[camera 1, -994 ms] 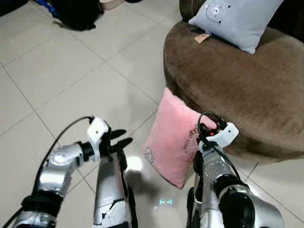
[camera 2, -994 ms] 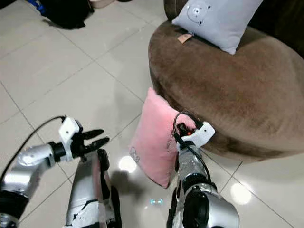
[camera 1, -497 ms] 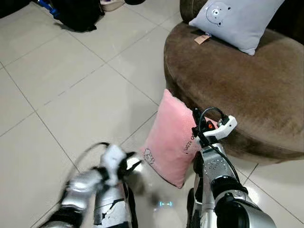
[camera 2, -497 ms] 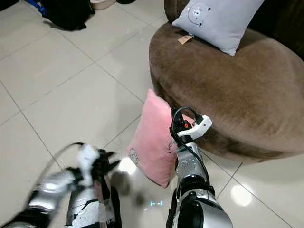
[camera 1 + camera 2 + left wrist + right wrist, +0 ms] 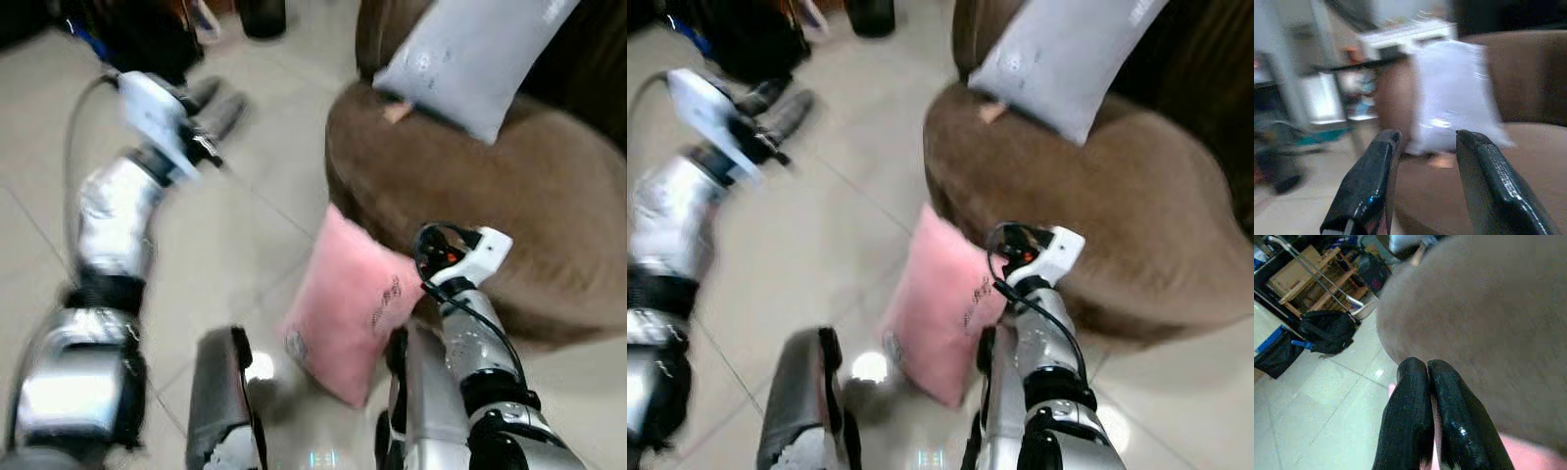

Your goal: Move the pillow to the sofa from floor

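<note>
The pink pillow (image 5: 348,308) stands on edge on the tiled floor, leaning against the front of the round brown sofa (image 5: 549,196). My right arm reaches to the pillow's upper right corner. My right gripper (image 5: 1420,363) is shut, lying across the pillow's top edge (image 5: 1528,450), and a thin pink strip shows between its fingers. My left gripper (image 5: 211,103) is raised high at the far left, blurred. It is open with nothing between its fingers (image 5: 1371,186), and points toward the sofa. A grey bear pillow (image 5: 470,59) lies on the sofa seat.
A black bag (image 5: 147,39) and a dark bin (image 5: 263,15) stand on the floor at the back left. Wooden shelving and a metal frame (image 5: 1312,279) stand beyond the bag. Open tiled floor (image 5: 255,225) lies left of the pillow.
My left arm swung up from low near the floor to high at the far left. The view tilted and blurred. My right gripper stayed at the pillow's top corner.
</note>
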